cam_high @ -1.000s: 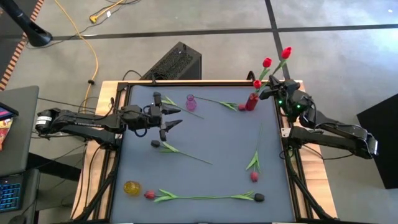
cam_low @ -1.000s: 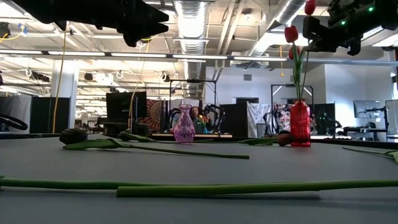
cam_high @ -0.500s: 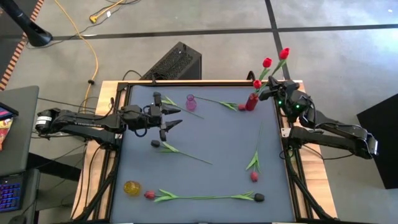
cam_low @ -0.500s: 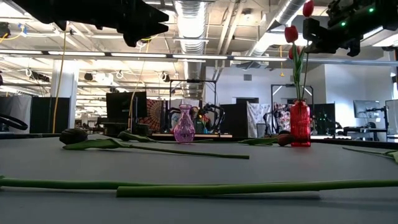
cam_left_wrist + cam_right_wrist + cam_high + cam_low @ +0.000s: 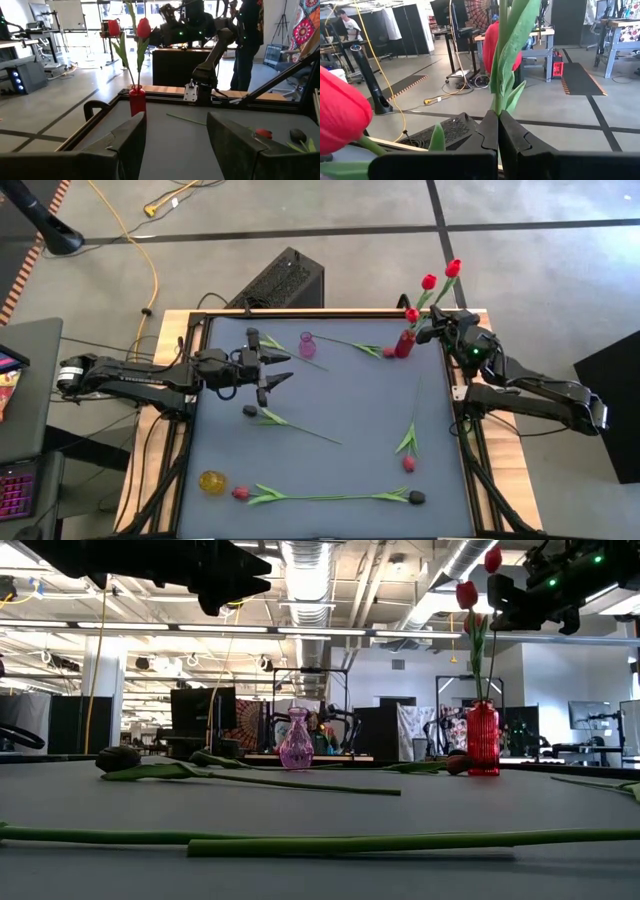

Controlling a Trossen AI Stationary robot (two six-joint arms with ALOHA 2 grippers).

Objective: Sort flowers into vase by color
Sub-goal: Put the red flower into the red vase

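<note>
Red vase (image 5: 404, 343) w/ tulips | right gripper (image 5: 437, 323) jaws clenched on stem (image 5: 501, 75) | left gripper (image 5: 275, 367) jaws released by pink vase (image 5: 307, 345)

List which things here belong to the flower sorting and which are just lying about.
Job: red vase with red tulips; pink vase; yellow vase; loose tulips on the table; right claw shut on a tulip stem; left claw open.

Lying about: black box, yellow cable.

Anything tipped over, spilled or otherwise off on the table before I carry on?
Nothing stands out. The red vase, pink vase and yellow vase look upright, and the loose flowers lie flat on the mat. The right gripper is shut on a red tulip stem above the red vase; the left gripper waits open.
</note>
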